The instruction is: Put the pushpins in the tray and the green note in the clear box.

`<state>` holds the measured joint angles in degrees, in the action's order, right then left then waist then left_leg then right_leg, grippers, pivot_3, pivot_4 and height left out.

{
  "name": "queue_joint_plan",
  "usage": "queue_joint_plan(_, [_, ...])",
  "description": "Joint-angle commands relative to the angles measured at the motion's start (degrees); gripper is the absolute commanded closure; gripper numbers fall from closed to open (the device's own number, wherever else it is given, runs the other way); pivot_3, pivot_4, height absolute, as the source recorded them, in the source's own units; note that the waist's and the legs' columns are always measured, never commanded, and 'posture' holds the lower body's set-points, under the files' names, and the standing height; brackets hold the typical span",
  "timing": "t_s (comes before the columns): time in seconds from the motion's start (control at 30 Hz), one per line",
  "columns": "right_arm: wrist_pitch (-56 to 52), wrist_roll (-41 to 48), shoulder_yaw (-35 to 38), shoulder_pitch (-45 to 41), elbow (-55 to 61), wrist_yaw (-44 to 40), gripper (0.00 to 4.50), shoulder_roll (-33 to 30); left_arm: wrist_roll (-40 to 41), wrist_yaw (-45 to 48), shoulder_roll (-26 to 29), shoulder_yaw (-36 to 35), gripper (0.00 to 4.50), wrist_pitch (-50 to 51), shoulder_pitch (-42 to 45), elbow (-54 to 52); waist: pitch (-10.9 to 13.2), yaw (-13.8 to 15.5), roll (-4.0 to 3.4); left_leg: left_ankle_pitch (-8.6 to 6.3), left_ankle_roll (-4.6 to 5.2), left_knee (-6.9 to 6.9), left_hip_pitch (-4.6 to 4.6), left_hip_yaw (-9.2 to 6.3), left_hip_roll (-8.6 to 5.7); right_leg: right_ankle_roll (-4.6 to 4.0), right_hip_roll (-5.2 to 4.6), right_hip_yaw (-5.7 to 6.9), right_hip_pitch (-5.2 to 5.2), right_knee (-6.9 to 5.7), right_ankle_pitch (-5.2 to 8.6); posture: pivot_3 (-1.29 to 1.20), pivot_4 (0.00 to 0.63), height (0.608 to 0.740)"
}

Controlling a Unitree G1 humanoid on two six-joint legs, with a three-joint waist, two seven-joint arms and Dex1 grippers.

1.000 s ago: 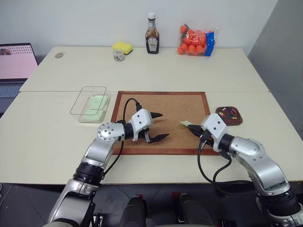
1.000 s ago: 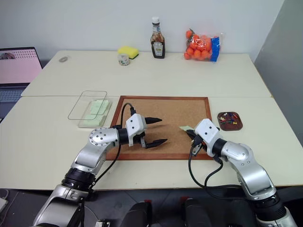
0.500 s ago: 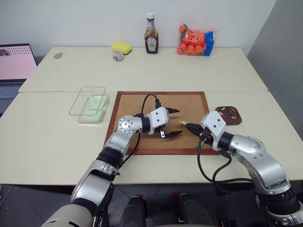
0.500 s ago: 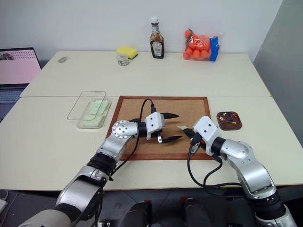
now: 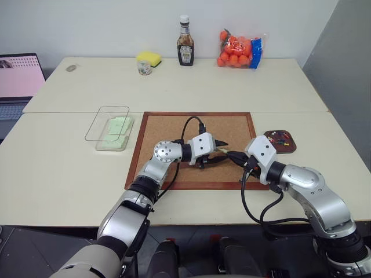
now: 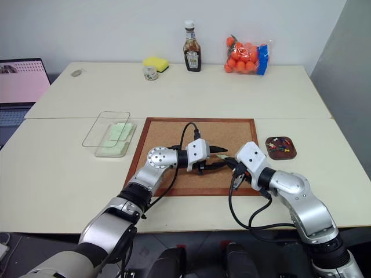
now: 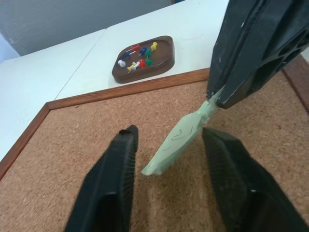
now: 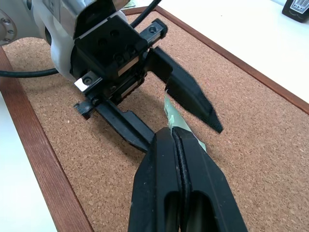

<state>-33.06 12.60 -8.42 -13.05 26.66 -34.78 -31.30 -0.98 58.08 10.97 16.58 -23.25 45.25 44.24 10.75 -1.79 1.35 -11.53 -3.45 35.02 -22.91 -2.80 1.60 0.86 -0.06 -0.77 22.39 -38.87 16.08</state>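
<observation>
Both jaws bracket the green note (image 7: 181, 138) (far edge hidden): right pinching it, left apart.

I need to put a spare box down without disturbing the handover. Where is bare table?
Free: the table nearer than the clear box, and the far stretch between the corkboard and the sauce bottle. Crowded: mid-corkboard, where both pincers meet at the green note, and beside the tray.
</observation>
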Motion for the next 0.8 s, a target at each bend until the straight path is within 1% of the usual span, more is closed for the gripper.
queue_joint_plan(0.03, [0.3,0.7,1.1,-1.3,2.8,0.0,4.50,0.1,0.5,0.9,-0.3,-0.5,3.25,-1.2,1.0,-0.1,0.0,0.0,0.00,0.00,0.00,0.00,0.00,0.00,0.00,0.00,0.00,0.00,0.00,0.00,0.00,0.00,0.150,0.740])
queue_joint_plan(0.17, [0.4,0.8,1.2,-1.4,2.6,-0.1,4.50,0.2,0.6,1.6,-0.3,-0.6,3.89,-1.4,1.2,0.4,0.0,0.0,0.00,0.00,0.00,0.00,0.00,0.00,0.00,0.00,0.00,0.00,0.00,0.00,0.00,0.00,0.150,0.740])
queue_joint_plan(0.27, [0.4,1.0,1.2,-1.5,2.7,-0.2,4.50,0.4,0.4,1.9,-0.3,-0.6,4.48,-1.6,1.4,0.7,0.0,0.0,0.00,0.00,0.00,0.00,0.00,0.00,0.00,0.00,0.00,0.00,0.00,0.00,0.00,0.00,0.150,0.740])
queue_joint_plan(0.47, [0.2,3.1,1.9,-1.4,3.3,-0.4,4.50,1.5,0.4,1.9,-0.3,-0.7,4.49,-1.9,1.5,1.1,0.0,0.0,0.00,0.00,0.00,0.00,0.00,0.00,0.00,0.00,0.00,0.00,0.00,0.00,0.00,0.00,0.150,0.740])
queue_joint_plan(0.53, [0.0,4.0,2.3,-1.5,3.4,-0.4,4.12,1.9,0.3,1.9,-0.3,-0.7,4.50,-2.0,1.5,1.3,0.0,0.0,0.00,0.00,0.00,0.00,0.00,0.00,0.00,0.00,0.00,0.00,0.00,0.00,0.00,0.00,0.150,0.740])
queue_joint_plan(0.6, [-0.4,5.0,2.5,-1.5,3.8,-0.8,3.91,1.9,0.3,1.8,-0.3,-0.7,4.50,-2.0,1.6,1.4,0.0,0.0,0.00,0.00,0.00,0.00,0.00,0.00,0.00,0.00,0.00,0.00,0.00,0.00,0.00,0.00,0.150,0.740])
queue_joint_plan(0.63, [-0.7,5.6,2.6,-1.5,4.0,-1.1,3.60,1.9,0.3,1.9,-0.3,-0.8,4.50,-2.0,1.6,1.5,0.0,0.0,0.00,0.00,0.00,0.00,0.00,0.00,0.00,0.00,0.00,0.00,0.00,0.00,0.00,0.00,0.150,0.740])
queue_joint_plan(0.77, [-1.1,7.1,2.9,-1.5,5.0,-1.8,2.89,1.1,0.4,1.9,0.0,-0.9,4.50,-2.2,1.6,1.6,0.0,0.0,0.00,0.00,0.00,0.00,0.00,0.00,0.00,0.00,0.00,0.01,0.00,0.00,0.00,0.00,0.150,0.740])
queue_joint_plan(0.8, [-1.1,7.5,3.2,-1.5,5.4,-2.4,2.62,0.5,0.4,1.9,0.0,-0.9,4.50,-2.2,1.6,1.7,0.0,0.0,0.00,0.00,0.00,0.00,0.00,0.00,0.00,0.00,0.00,0.01,0.00,0.00,0.00,0.00,0.150,0.740])
